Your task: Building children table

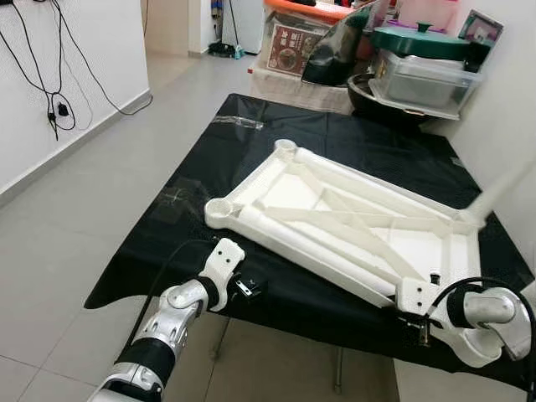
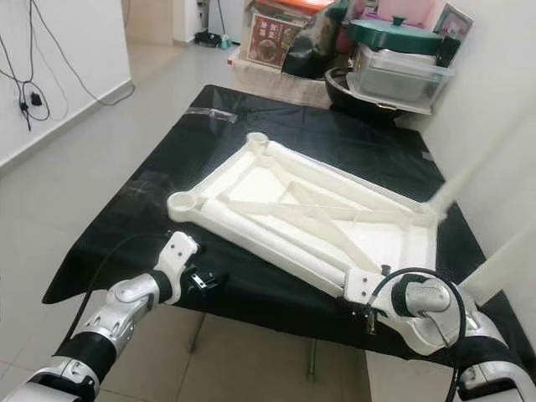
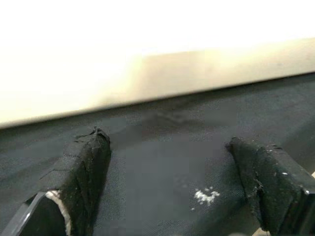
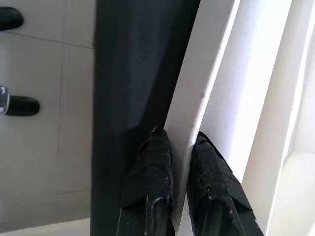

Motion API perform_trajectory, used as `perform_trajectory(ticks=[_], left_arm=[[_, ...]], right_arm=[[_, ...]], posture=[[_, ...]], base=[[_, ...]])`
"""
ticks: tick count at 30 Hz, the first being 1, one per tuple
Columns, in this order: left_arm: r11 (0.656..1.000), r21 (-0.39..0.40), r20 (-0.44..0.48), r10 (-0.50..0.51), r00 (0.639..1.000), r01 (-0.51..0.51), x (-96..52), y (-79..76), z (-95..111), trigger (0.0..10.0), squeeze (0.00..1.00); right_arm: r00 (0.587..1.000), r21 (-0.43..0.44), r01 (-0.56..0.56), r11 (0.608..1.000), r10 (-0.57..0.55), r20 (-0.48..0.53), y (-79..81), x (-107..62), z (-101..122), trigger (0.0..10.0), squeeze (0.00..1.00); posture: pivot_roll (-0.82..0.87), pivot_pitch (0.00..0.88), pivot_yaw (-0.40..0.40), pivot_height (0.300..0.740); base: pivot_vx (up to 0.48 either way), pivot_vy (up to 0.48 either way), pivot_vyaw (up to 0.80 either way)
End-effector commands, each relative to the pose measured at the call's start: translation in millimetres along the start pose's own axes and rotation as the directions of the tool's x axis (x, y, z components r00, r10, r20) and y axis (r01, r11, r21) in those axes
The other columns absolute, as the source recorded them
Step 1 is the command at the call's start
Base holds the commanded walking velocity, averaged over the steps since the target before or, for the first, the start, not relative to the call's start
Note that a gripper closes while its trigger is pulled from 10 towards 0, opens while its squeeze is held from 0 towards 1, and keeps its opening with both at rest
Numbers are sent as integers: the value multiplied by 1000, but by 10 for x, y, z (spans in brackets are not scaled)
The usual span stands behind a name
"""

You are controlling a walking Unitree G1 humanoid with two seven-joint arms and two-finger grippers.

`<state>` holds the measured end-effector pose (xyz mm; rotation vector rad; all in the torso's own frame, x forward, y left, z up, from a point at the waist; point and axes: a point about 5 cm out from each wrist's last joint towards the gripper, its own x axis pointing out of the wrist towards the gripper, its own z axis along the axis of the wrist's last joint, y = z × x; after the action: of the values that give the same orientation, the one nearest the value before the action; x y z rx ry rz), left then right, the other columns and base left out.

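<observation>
Right gripper (image 4: 179, 147) pinches the upturned white plastic tabletop's (image 1: 352, 218) near rim; left gripper (image 3: 172, 162) gapes just before its edge.

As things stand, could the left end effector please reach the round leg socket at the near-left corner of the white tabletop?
Probably yes: the left end effector sits open on the black cloth just short of that socket, with nothing between them.

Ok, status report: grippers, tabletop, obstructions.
Right gripper pinched on tabletop rim, near corner. Left gripper open on black cloth, just short of tabletop edge. Two legs fitted, at far right and near right corners. Nothing in the way.
</observation>
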<state>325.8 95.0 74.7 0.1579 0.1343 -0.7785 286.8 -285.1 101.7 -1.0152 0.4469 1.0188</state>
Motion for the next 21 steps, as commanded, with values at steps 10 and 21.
perform_trajectory(ticks=[10,21], left_arm=[[1000,10,-24,-27,999,27,33,-46,-23,10000,0],[999,11,5,-45,999,45,81,-84,49,10000,0]], right_arm=[[999,-287,-33,957,42,27,-56,164,268,0,16],[986,-491,115,863,-161,-51,-590,-44,403,0,4]], posture=[[139,0,-141,740],[134,0,-145,740]], base=[[0,0,0],[0,0,0]])
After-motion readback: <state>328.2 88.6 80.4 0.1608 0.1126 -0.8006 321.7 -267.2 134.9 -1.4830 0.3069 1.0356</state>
